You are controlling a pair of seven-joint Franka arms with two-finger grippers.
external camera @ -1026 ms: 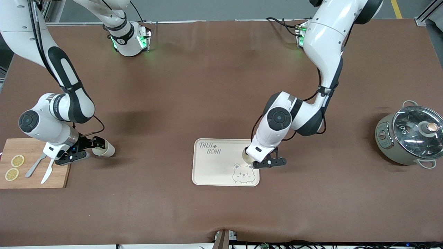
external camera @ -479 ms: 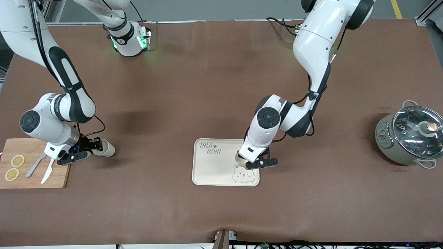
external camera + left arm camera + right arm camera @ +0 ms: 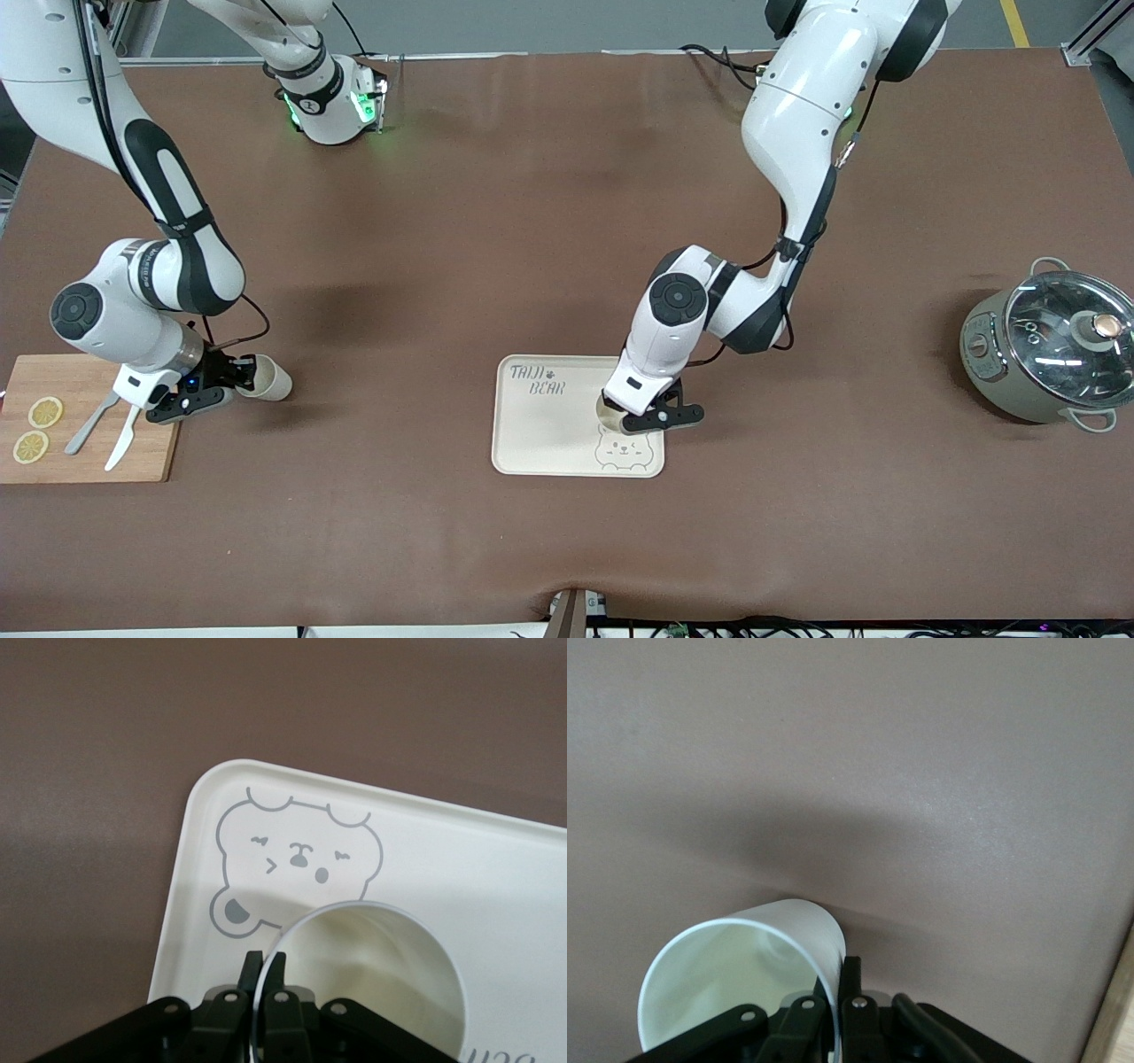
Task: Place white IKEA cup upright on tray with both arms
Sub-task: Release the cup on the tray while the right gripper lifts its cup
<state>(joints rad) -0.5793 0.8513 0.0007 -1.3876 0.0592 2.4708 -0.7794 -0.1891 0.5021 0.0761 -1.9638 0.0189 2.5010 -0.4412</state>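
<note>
A white cup [image 3: 609,411] stands upright in my left gripper [image 3: 631,418], which is shut on its rim. It sits low over the cream tray [image 3: 540,430], just above the bear drawing [image 3: 625,450]. In the left wrist view the fingers [image 3: 252,964] pinch the cup's wall [image 3: 381,966], with the tray [image 3: 461,850] underneath. A second white cup [image 3: 267,379] lies on its side on the table beside the cutting board. My right gripper [image 3: 241,372] is shut on its rim, as the right wrist view [image 3: 840,979] shows with that cup [image 3: 744,974].
A wooden cutting board [image 3: 84,461] with two lemon slices [image 3: 37,430], and two knives lies at the right arm's end. A grey pot with a glass lid [image 3: 1045,350] stands at the left arm's end.
My left gripper has carried its cup from the tray's edge farther over the tray, toward the bear drawing. The right gripper and its cup have barely moved.
</note>
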